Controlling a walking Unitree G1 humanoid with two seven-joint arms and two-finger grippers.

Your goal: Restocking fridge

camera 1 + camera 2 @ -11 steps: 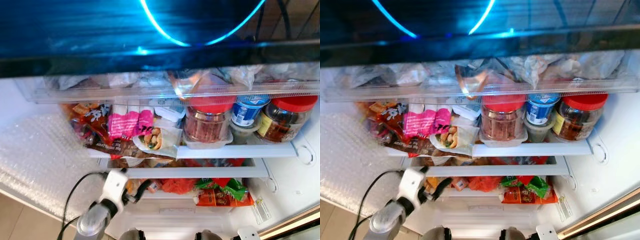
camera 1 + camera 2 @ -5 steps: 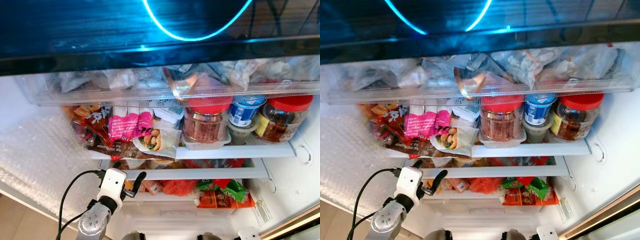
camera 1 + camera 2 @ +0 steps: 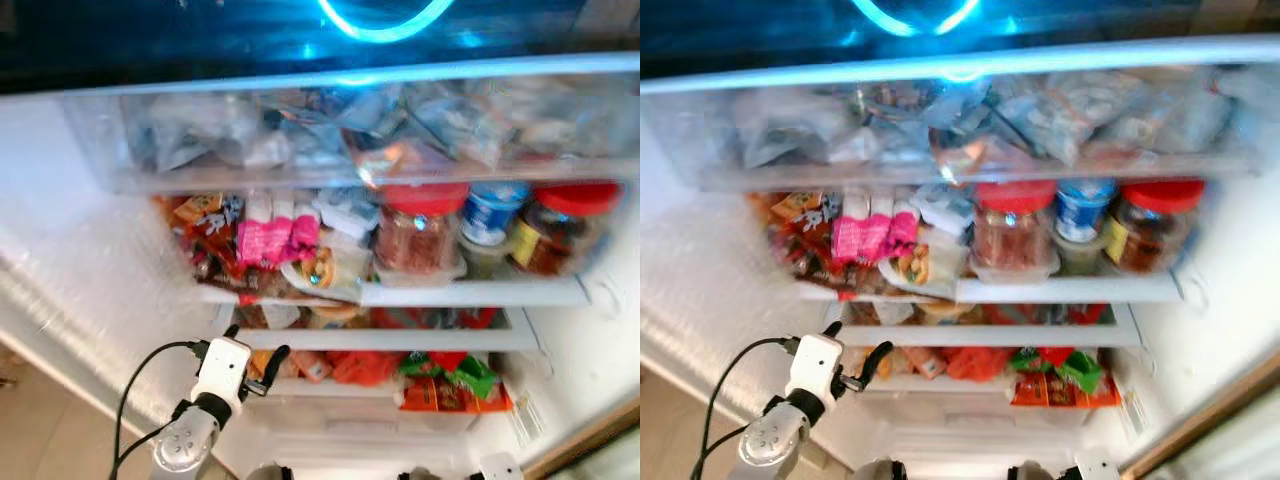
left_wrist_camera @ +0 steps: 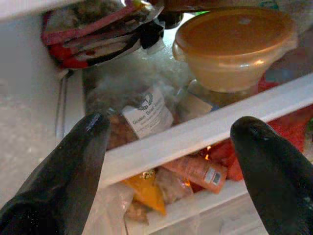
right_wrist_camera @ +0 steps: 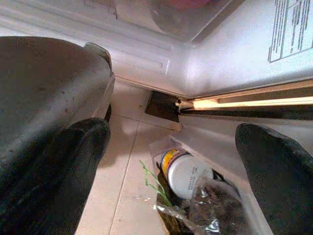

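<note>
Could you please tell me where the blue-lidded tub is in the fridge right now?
The blue-lidded tub is on the middle shelf toward the right, between two red-lidded jars.

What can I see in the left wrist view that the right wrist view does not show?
Left wrist view: the left gripper, jaws open, faces a white shelf rail, with a lidded tan tub and a labelled bag behind it. Right wrist view: the right gripper, jaws open, above a tiled floor and a bag holding a white-capped jar. Both: white fridge surfaces.
</note>
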